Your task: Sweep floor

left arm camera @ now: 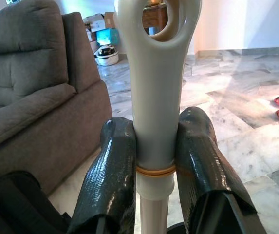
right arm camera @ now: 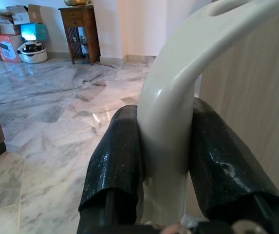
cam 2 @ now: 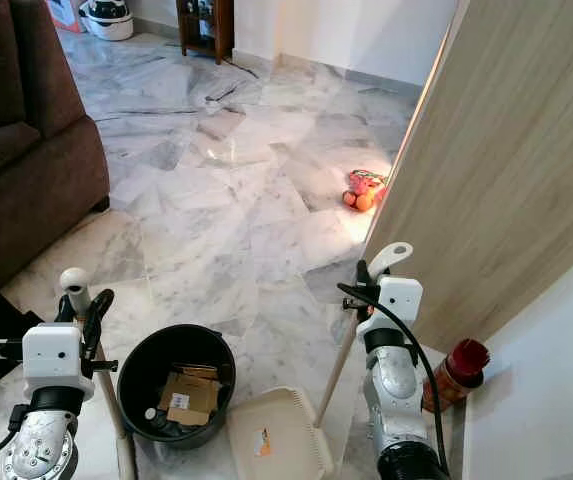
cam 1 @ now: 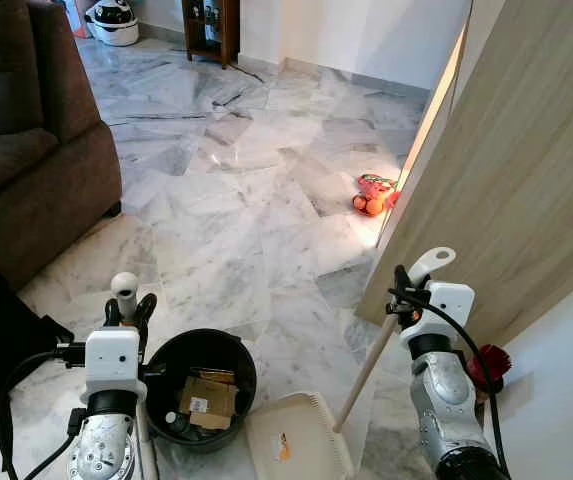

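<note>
- L gripper (cam 1: 126, 312): fingers (left arm camera: 112, 165) clamped tight on the grey broom handle (left arm camera: 156, 97), just under its hanging-loop end, no gap either side. Handle runs near upright from the grip down twd the floor at 6 o'clock, alongside the L arm; brush end can't be made out.
- Black bin (cam 1: 201, 388): sits on the floor just at 3 o'clock of the L arm, cardboard scraps and small bits inside. Touching or nearly touching the dustpan's edge.
- Dustpan (cam 1: 296, 440): cream tray flat on the marble floor (cam 1: 246, 200), btwn the two arms, at about 8 o'clock of the R gripper.
- R gripper (cam 1: 414, 285): fingers (right arm camera: 115, 156) shut on the cream dustpan handle (cam 1: 371, 365) at its curved top. Long axis slants from the grip down to 7–8 o'clock, into the tray.
- Oranges with red wrapping (cam 1: 374, 195): lie by the wooden panel (cam 1: 506, 180) at 12 o'clock, well apart from both tools, nearer the R arm's side.
- Judgement: key relation is oranges ahead at 12, pan and broom back at 6; both tools likely need carrying fwd before any sweep stroke.
</note>
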Tool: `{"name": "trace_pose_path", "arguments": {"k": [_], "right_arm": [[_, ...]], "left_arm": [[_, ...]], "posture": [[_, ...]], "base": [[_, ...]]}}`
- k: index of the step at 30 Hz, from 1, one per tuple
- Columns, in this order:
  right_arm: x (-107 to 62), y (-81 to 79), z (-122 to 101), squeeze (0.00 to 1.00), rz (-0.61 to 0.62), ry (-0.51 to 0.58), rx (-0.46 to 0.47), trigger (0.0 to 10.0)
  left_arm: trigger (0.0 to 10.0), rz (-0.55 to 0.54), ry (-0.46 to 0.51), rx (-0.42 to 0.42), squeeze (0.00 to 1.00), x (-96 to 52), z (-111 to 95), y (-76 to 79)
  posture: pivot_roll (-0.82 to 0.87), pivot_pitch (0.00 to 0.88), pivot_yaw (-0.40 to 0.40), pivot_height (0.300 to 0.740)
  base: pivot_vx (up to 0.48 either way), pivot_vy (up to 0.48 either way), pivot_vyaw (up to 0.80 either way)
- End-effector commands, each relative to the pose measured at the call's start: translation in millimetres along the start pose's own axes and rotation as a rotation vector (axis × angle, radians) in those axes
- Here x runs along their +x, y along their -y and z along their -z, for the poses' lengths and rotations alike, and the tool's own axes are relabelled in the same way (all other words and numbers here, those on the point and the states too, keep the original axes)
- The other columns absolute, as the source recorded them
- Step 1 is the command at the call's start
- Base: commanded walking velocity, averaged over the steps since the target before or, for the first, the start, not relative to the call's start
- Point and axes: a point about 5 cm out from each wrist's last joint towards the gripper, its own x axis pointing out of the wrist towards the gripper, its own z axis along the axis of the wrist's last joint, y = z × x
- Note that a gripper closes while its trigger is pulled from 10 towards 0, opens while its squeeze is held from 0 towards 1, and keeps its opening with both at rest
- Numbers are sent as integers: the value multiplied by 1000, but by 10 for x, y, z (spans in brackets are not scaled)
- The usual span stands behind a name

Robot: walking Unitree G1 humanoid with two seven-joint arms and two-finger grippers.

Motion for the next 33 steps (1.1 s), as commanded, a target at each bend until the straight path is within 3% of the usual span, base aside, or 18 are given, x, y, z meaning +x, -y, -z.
{"name": "trace_pose_path", "arguments": {"k": [1, 13, 33], "right_arm": [[23, -2, -51, 0, 0, 32, 9, 10000], [2, -30, -24, 0, -10, 29, 10, 10000], [-20, -81, 16, 0, -44, 25, -6, 10000]], "left_arm": [[10000, 11, 30, 5, 0, 16, -31, 39], [10000, 9, 31, 12, 0, 21, -22, 20], [10000, 22, 45, 12, 0, 58, -20, 48]], "posture": [[176, 82, -91, 740], [190, 77, -85, 740], [189, 51, -82, 740]], "base": [[0, 0, 0], [-60, 0, 0], [-247, 0, 0]]}}
